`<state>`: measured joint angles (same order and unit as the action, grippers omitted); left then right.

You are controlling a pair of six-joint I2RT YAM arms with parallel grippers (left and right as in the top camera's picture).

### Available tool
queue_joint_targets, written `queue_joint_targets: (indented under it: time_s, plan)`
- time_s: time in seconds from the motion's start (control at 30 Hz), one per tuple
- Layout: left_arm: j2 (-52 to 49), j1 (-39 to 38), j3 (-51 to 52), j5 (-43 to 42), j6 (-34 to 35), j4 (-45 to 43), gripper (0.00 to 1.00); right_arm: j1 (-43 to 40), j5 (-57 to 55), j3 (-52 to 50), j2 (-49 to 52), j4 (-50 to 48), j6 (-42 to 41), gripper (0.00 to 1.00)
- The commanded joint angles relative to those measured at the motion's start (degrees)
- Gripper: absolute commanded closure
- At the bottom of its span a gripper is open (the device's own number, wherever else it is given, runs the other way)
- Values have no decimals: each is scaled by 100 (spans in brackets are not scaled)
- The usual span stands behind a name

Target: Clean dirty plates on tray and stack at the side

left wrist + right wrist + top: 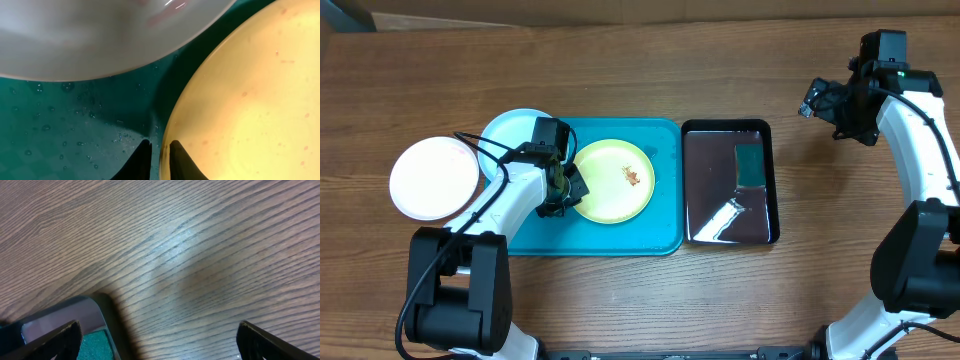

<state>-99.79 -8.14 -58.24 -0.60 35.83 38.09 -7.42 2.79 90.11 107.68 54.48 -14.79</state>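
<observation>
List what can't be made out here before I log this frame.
- Left gripper: left wrist view cuts its fingers at the bottom edge; overhead, the left arm covers it, so its hold on the yellow plate is unclear.
- Light blue plate: part-hidden by the left arm overhead, blurred in the left wrist view; smears unreadable.
- Green item in the dark tray: glare overhead, cropped in the right wrist view.

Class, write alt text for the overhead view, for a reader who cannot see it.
The left pincer pinches the rim of a smeared pale yellow plate on a turquoise tray. A light blue plate overlaps the tray's far-left corner, a white plate sits on the table, and the right pincer is open beyond a dark tray.
</observation>
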Motion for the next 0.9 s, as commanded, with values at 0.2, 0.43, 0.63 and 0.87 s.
queue_joint_targets:
  time_s: [0.2,0.43,0.63,0.87]
  plan:
    - [-61,20,66,39,-114,-4,89,7,1075,79,-33,-365,11,0]
    - [-61,20,66,37,-116,-24,90,321,2022,109,-33,649,632,22]
    - [-61,20,66,37,-138,-22,90,1344,313,33,-31,1213,625,25]
    - [-61,20,66,37,-155,-20,90,2131,-859,-374,-24,817,621,30]
